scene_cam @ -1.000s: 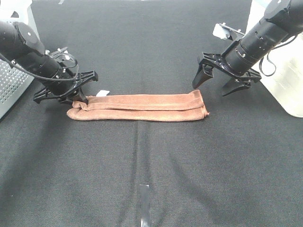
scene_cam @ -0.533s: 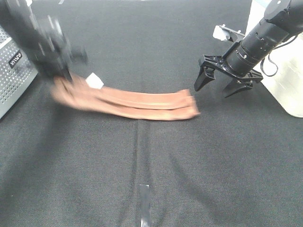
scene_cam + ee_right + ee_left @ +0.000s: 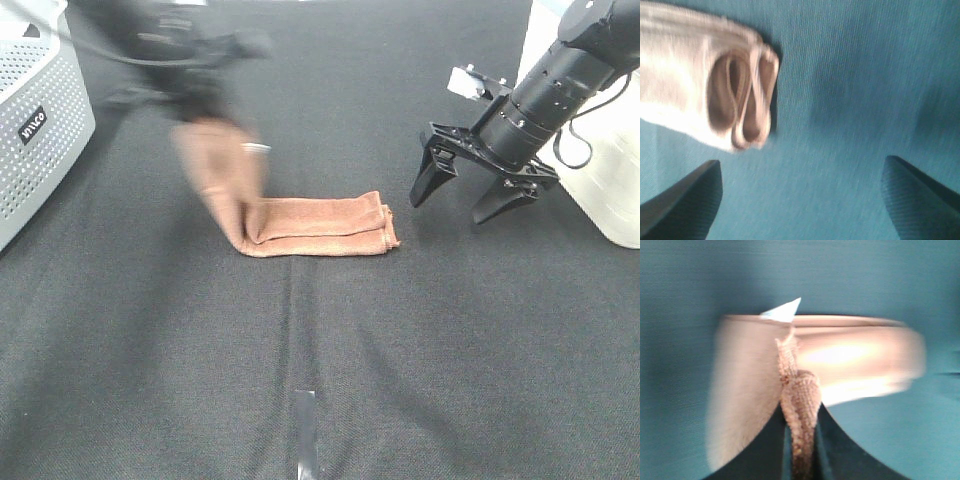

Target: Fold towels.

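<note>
A: Fig. 1: where does the towel (image 3: 320,225) lie?
B: On the black table (image 3: 450,350), long axis left–right. Its left end is raised, pinched in the closed left gripper (image 3: 801,415).
A: The right gripper (image 3: 450,208)?
B: Jaws wide, empty, just beside the right end, so it is the nearer arm there. The basket (image 3: 40,80) label is small but readable.

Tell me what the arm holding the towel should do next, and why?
Probably carry the lifted end over to the resting end and lay it there: the left fingers are shut on the towel, one end raised above the flat half.
</note>
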